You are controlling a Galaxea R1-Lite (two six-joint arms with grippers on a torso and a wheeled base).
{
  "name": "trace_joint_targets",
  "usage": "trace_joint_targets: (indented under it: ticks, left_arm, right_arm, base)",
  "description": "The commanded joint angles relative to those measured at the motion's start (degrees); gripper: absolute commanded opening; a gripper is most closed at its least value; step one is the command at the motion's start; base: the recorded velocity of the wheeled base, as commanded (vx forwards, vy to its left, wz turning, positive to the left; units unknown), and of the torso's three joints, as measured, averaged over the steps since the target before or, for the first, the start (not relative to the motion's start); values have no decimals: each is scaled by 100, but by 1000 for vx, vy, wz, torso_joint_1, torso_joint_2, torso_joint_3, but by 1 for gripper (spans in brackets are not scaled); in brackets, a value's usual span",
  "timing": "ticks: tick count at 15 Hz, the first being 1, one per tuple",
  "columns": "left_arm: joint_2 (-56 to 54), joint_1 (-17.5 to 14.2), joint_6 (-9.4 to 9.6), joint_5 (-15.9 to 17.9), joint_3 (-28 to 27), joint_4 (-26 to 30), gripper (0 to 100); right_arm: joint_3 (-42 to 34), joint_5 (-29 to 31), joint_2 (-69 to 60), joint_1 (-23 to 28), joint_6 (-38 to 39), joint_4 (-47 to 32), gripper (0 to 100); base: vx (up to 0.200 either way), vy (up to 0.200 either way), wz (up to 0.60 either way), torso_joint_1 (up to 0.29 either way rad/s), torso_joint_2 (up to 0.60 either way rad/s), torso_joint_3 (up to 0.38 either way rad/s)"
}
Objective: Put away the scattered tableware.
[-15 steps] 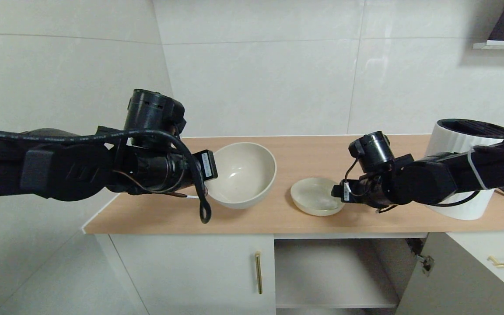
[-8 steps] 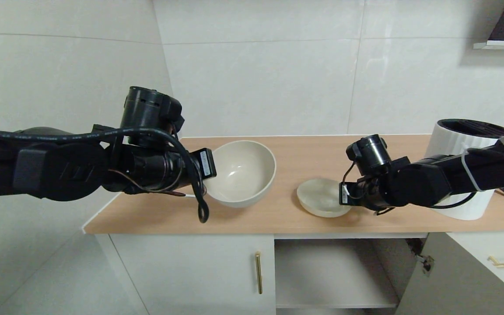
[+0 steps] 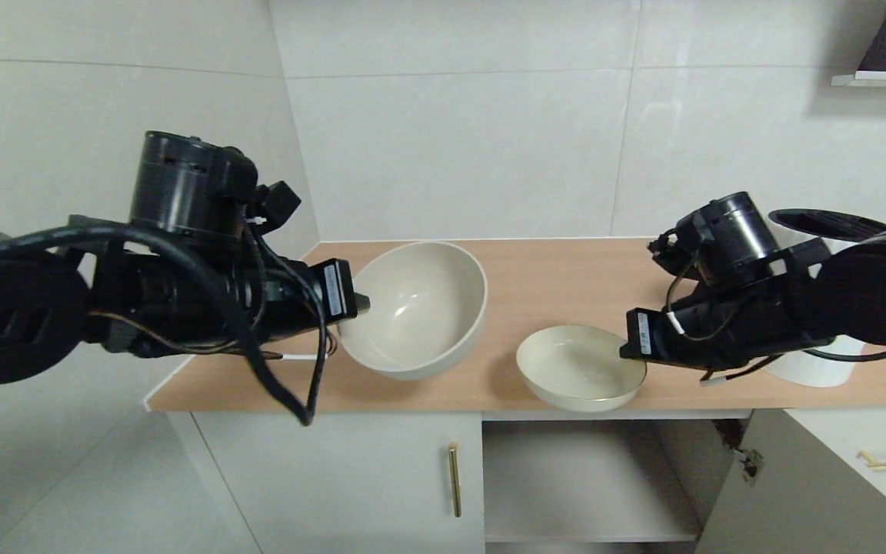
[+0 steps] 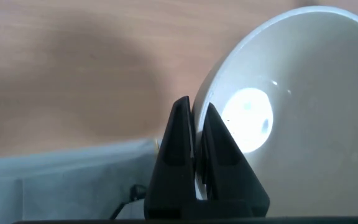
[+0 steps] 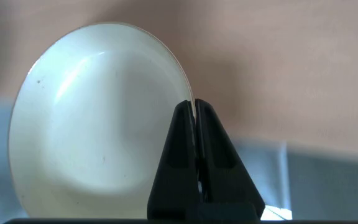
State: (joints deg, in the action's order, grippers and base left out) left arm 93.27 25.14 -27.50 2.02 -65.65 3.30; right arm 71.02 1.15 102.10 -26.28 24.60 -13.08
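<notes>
The bowl (image 3: 420, 312) hangs tilted over the left part of the bench (image 3: 535, 269), its rim pinched in the clenched left claw (image 3: 358, 302). To its right and apart from it, the dish (image 3: 574, 365) is held at the bench's front edge, the right claw (image 3: 631, 350) clamped on its rim. A white tub (image 3: 812, 369) stands on the bench behind that arm. An open cupboard (image 3: 581, 477) lies below.
</notes>
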Motion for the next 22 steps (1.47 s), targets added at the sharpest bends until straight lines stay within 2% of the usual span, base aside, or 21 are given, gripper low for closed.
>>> trace_joint_targets:
  ticks: [1,3,8,10,19,22]
  left_arm:
    - [-626,0,140,140,430,4,0]
    - [-960,9,105,123,852,-5,0]
    - [-1162,35,78,114,1221,-5,0]
    - [-1136,44,61,123,1221,4,0]
    - [-1100,193,105,140,1318,4,0]
    - [-933,378,184,176,1432,30,0]
  right_arm:
    - [-335,-159,-805,-17,10,-54,0]
    - [-783,-185,-1183,-17,27,-54,0]
    - [-1671,-273,-1667,-17,-8,25,0]
    - [-1820,-220,-1667,0,-17,306,0]
    - [-1987,-202,-1649,44,-236,385,0]
    - [-2101,-211,-1579,44,-544,420,0]
  base:
    - [0,0,0,0,0,0]
    - [0,0,0,0,0,0]
    - [-40,0,0,0,0,0]
    - [-200,0,0,7,-2,2]
    - [0,0,0,0,0,0]
    - [0,0,0,0,0,0]
